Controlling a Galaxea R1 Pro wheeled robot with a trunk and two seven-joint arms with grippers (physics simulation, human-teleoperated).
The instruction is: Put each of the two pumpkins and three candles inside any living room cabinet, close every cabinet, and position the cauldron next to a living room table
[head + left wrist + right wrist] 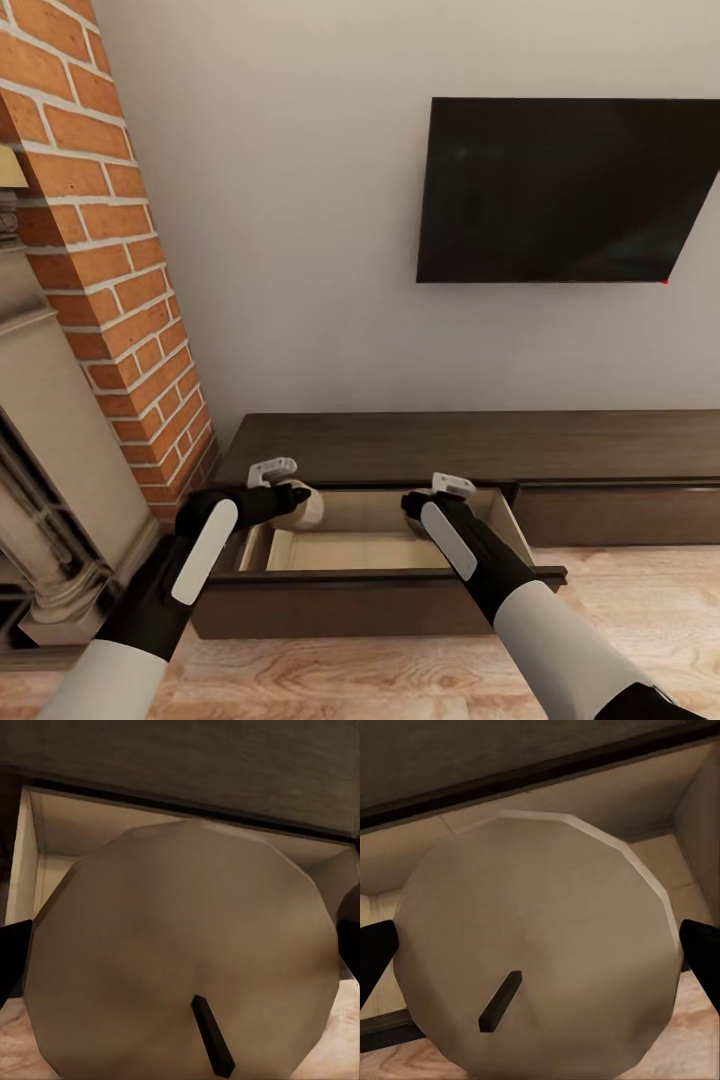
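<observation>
Both arms reached over an open drawer (385, 575) of the low dark brown cabinet (480, 445), which ran along the wall under a black television (565, 190), beside a brick chimney column (110, 260). In the head view the left gripper (295, 497) held a beige candle (305, 508) above the drawer's left end, the candle's pale side showing just past the dark fingers (292, 492). The right gripper (415, 505) hung over the drawer's right part, but there the arm hid whatever it carried. The wrist views supplied that detail: the left wrist camera looked straight onto the flat wick end of its candle (180, 952), its dark wick (212, 1035) pointing toward the lens, with black fingers (11, 952) pressed at either edge and the pale drawer interior (45, 855) beyond. The right wrist camera showed a second candle (536, 945) with its wick (500, 1001), likewise clamped between black fingers (375, 956) on both sides, above the drawer's light floor (660, 862). Wooden flooring (620, 590) lay in front of the cabinet.
</observation>
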